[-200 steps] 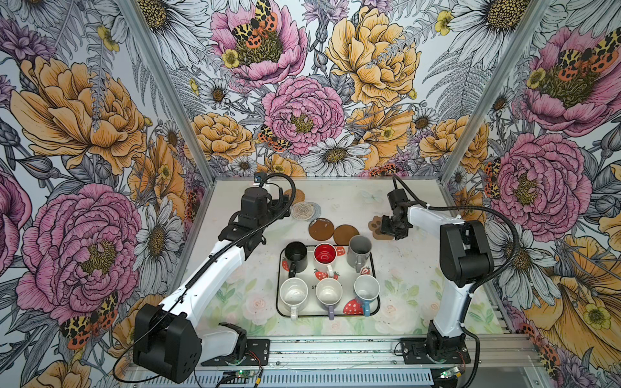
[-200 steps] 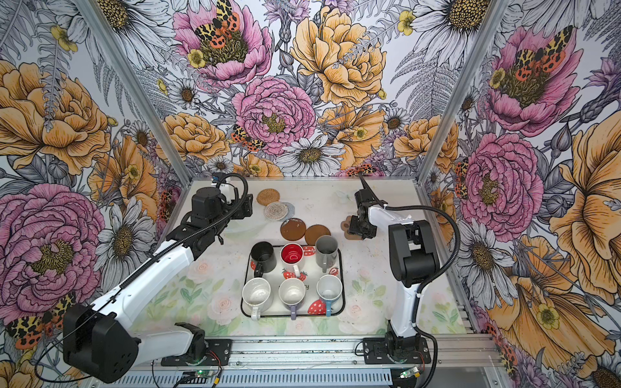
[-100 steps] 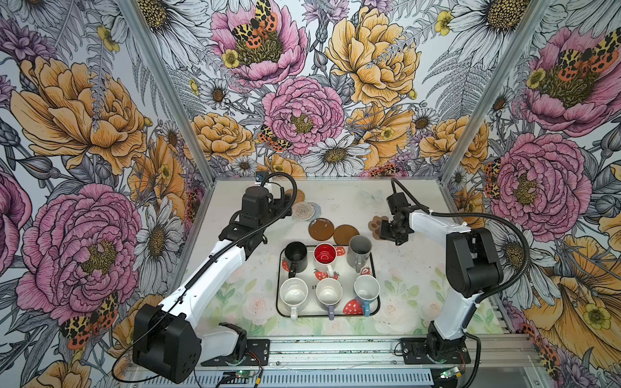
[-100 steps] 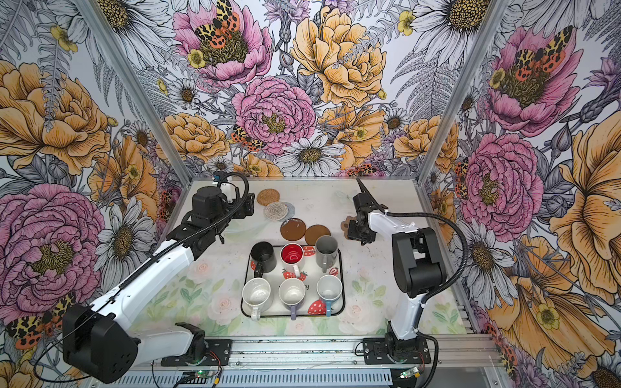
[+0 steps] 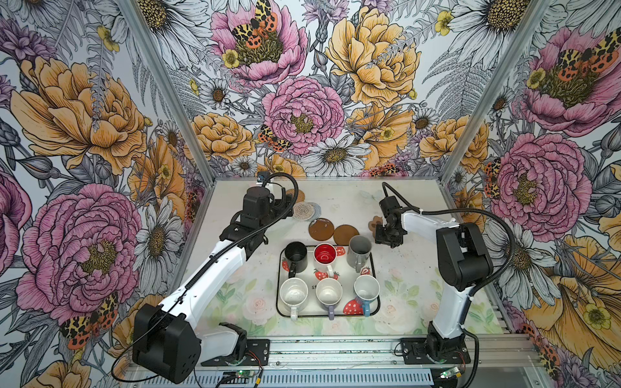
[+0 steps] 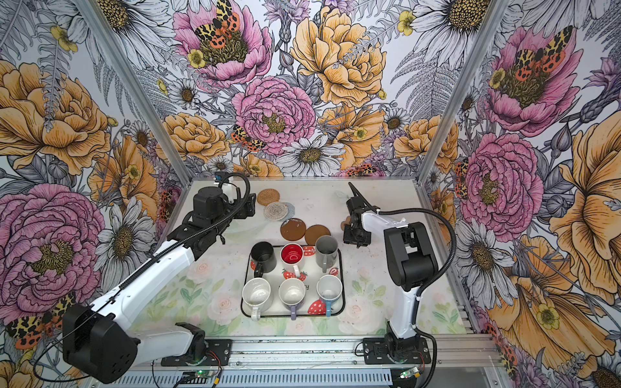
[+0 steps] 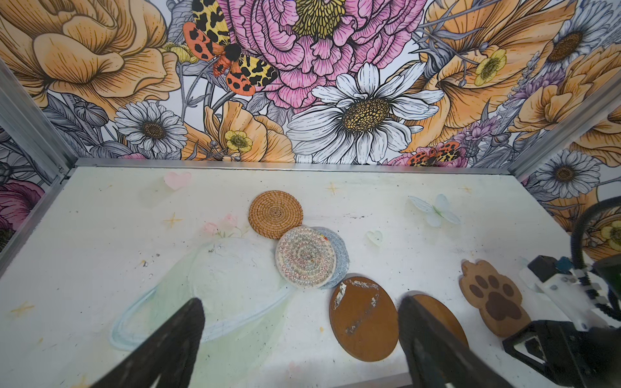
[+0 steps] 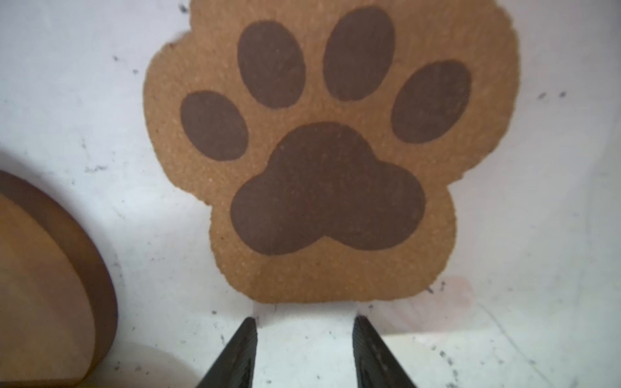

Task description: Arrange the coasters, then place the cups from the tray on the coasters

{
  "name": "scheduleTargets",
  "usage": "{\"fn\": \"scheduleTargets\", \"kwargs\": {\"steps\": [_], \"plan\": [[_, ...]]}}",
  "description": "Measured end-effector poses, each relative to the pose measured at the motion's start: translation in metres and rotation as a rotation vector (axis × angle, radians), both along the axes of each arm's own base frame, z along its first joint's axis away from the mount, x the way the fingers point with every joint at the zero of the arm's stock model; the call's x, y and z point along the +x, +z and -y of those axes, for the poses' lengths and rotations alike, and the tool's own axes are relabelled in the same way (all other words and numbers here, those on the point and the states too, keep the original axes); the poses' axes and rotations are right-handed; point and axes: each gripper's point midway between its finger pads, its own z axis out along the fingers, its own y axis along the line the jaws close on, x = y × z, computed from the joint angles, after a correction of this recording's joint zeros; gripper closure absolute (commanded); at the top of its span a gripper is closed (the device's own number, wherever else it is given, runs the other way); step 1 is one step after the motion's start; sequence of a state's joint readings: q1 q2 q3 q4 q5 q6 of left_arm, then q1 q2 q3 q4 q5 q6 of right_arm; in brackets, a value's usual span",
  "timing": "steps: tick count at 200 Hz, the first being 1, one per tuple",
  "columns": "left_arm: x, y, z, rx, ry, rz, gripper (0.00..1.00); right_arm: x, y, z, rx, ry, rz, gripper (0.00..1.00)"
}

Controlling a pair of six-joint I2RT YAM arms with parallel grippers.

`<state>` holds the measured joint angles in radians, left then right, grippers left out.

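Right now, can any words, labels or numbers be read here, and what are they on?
"ST": on the tray, the word's start; cups hide the rest.
"y": on the tray in a top view, the word's end.
No other writing shows.

Table (image 5: 408, 273) bearing coasters (image 5: 321, 229) and tray (image 5: 351, 307)

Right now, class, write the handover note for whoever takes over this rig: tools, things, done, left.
Left tool: open, empty.
Right tool: open, empty, just short of the paw coaster.
Coasters bunched beyond the tray; cream coaster overlaps grey-blue coaster.
All six cups on the tray.
Done: nothing yet. Left: spread coasters, then move cups onto them.
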<state>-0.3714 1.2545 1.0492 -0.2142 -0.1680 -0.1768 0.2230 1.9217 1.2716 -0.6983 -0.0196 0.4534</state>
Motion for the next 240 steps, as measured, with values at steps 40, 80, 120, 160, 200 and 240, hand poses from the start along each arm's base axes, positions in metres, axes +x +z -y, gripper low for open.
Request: {"fn": "scheduleTargets", "kwargs": {"steps": [40,80,120,160,200,240], "plan": [[-0.001,0.001,0.002,-0.001,-0.005,0.002,0.08,0.013,-0.001,0.006,-0.027,-0.015,0.015,0.51],[-0.001,0.001,0.003,-0.001,-0.008,0.002,0.08,0.024,-0.001,0.015,-0.045,-0.037,0.027,0.51],[-0.002,0.000,0.008,-0.009,-0.025,-0.004,0.09,0.036,0.001,0.017,-0.051,-0.038,0.042,0.51],[0.017,-0.006,0.035,-0.076,-0.102,-0.060,0.12,0.039,0.008,0.014,-0.035,-0.028,0.055,0.51],[0.035,-0.035,0.079,-0.138,-0.220,-0.198,0.15,0.047,0.044,0.000,0.048,-0.005,0.122,0.51],[0.038,-0.077,0.121,-0.198,-0.361,-0.368,0.18,0.059,0.077,-0.024,0.158,0.042,0.192,0.52]]}}
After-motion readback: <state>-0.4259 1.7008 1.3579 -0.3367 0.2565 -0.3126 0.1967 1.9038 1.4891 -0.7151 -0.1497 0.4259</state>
